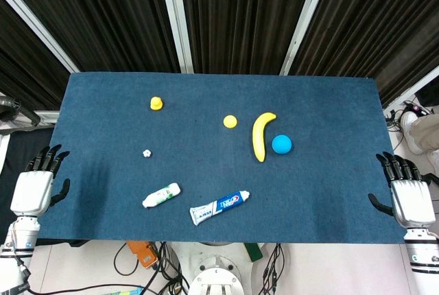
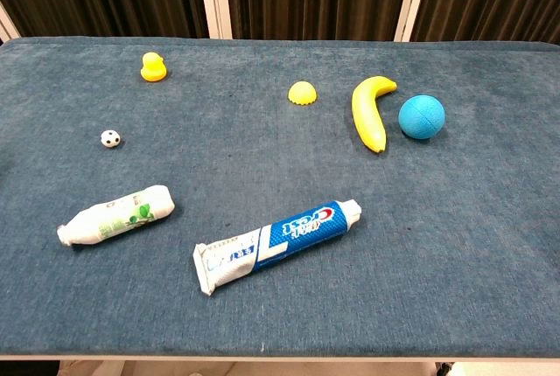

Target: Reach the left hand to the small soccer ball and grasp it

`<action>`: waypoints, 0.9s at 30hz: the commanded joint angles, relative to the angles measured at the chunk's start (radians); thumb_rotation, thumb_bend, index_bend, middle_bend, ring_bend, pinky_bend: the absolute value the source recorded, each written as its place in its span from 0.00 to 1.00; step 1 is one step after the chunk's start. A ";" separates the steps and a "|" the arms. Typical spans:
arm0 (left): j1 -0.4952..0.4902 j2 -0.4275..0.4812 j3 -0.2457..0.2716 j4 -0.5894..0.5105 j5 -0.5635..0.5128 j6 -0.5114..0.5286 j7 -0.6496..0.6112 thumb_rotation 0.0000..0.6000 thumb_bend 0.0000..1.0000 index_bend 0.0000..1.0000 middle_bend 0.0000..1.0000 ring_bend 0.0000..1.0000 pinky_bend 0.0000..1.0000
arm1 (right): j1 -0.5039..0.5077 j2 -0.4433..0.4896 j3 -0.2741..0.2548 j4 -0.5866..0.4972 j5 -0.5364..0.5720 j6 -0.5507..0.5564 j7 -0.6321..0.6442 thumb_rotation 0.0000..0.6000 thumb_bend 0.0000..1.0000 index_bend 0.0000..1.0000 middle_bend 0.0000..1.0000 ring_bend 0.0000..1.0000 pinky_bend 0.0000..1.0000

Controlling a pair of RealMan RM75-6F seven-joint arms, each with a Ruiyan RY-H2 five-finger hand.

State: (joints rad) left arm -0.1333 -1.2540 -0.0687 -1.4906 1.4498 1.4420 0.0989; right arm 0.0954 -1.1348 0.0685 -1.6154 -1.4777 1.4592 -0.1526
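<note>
The small soccer ball, white with black patches, sits alone on the blue table toward the left side. My left hand hovers at the table's left edge, fingers spread and holding nothing, well to the left of the ball and slightly nearer the front. At the table's right edge my right hand is likewise open and holds nothing. Neither hand appears in the chest view.
A yellow duck stands behind the ball. A white bottle and a toothpaste tube lie near the front. A yellow half-dome, banana and blue ball sit toward the right.
</note>
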 commanded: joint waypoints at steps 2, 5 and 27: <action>0.003 0.008 -0.004 0.002 -0.006 0.003 -0.013 1.00 0.40 0.16 0.07 0.04 0.20 | 0.000 0.000 0.000 -0.002 0.001 0.000 0.001 1.00 0.35 0.16 0.16 0.15 0.17; 0.004 0.015 -0.001 -0.004 0.003 0.010 -0.023 1.00 0.40 0.16 0.07 0.04 0.20 | 0.000 0.000 0.000 -0.003 0.001 -0.001 -0.001 1.00 0.35 0.16 0.16 0.15 0.17; -0.166 0.023 0.009 -0.189 0.067 -0.236 -0.089 1.00 0.37 0.16 0.05 0.04 0.20 | 0.000 0.004 -0.001 -0.031 0.030 -0.024 -0.001 1.00 0.35 0.16 0.16 0.15 0.15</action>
State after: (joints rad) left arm -0.2393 -1.2161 -0.0372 -1.6412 1.5355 1.2815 -0.0230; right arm 0.0949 -1.1307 0.0672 -1.6463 -1.4479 1.4357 -0.1537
